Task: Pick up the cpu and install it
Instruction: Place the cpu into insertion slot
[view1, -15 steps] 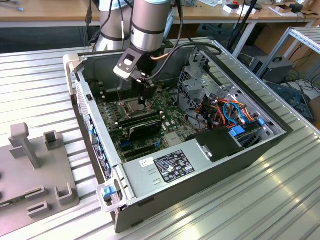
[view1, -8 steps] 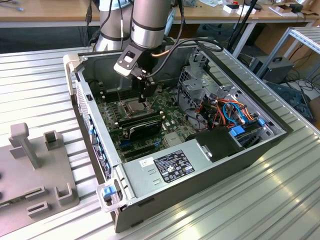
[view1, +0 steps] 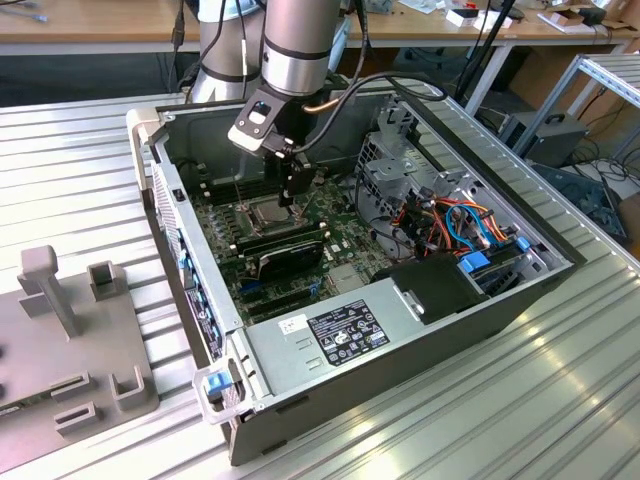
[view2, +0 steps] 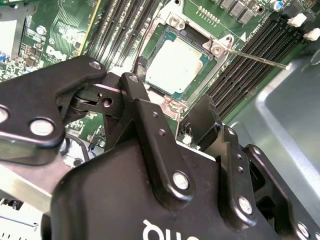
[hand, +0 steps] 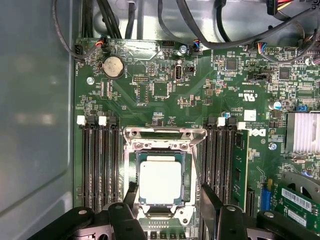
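The cpu (hand: 160, 182), a small square chip with a dull silver top, lies flat in the socket on the green motherboard (hand: 150, 90). The second wrist view has the cpu (view2: 172, 64) just past my black fingers. My gripper (hand: 169, 196) hangs right above the socket, open, with one finger (hand: 131, 192) on each side of the chip and a gap to both its edges. In the exterior view the gripper (view1: 290, 200) reaches down into the open computer case over the socket (view1: 270, 212).
The socket's metal frame (hand: 165, 134) stands folded back and its thin lever (view2: 255, 57) juts out sideways. Memory slots (hand: 100, 165) flank the socket. A grey power supply (view1: 340, 330), a drive cage (view1: 395, 165) and coloured cables (view1: 465, 225) crowd the case. A grey fixture (view1: 60, 340) sits outside.
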